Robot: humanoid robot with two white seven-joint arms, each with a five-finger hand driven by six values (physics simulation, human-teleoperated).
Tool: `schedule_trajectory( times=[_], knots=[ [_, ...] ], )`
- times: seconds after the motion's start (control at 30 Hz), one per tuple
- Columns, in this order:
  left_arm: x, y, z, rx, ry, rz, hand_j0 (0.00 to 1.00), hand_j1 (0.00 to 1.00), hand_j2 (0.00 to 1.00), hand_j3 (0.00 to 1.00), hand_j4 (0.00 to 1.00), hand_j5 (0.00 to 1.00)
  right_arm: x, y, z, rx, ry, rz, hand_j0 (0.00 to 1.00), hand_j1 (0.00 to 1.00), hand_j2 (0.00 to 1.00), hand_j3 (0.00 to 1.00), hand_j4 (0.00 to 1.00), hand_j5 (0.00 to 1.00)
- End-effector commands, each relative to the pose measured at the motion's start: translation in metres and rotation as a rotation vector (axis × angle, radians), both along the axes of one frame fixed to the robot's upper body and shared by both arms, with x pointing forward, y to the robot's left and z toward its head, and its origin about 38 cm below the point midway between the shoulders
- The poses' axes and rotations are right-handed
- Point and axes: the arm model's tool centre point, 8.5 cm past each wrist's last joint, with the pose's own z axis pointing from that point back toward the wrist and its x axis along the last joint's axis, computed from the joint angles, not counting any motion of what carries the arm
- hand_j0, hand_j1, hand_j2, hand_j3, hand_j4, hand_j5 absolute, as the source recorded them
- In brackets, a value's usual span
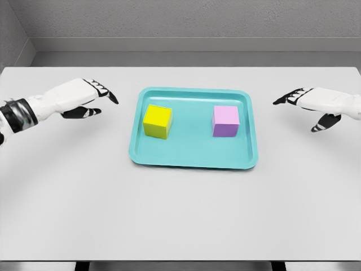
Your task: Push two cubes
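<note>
The tray (194, 161) has a low rim all around, which stands between each hand and the cubes. The yellow cube (157, 121) and the pink cube (226, 121) are well apart, with bare tray floor between them. The table (180, 220) is free beside the tray on both sides.

Sim test scene, not a real room. Flat rendered look: plain light-grey table (180, 214), bare grey textured back wall (192, 22), no clutter or furniture. Only props are a teal tray (192, 161) holding a yellow cube (157, 121) and a pink cube (225, 121). Reads as a bare manipulation benchmark setup.
</note>
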Motion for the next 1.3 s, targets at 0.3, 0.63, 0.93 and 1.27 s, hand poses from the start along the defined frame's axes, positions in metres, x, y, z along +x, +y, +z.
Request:
schedule_trajectory(
  times=[0.3,0.63,0.93,1.27],
  knots=[
    [0.008,-0.010,-0.001,-0.021,0.004,-0.001,0.53,0.53,0.53,0.53,0.53,0.53,0.003,-0.009,0.007,0.005,-0.018,-0.028,1.00,1.00,1.00,1.00,1.00,1.00],
    [0.013,-0.036,-0.027,-0.041,0.049,-0.010,0.54,0.54,0.54,0.54,0.54,0.54,0.010,0.014,-0.006,-0.028,-0.005,0.019,0.79,0.79,0.79,0.79,0.79,0.79],
    [0.014,-0.040,-0.026,-0.050,0.047,-0.016,0.54,0.54,0.54,0.54,0.54,0.54,0.013,0.030,-0.012,-0.075,0.048,0.062,0.37,0.37,0.37,0.37,0.37,0.37],
    [0.014,-0.042,-0.023,-0.058,0.036,-0.020,0.54,0.54,0.54,0.54,0.54,0.54,0.018,0.041,-0.006,-0.129,0.075,0.096,0.18,0.18,0.18,0.18,0.18,0.18]
  ],
)
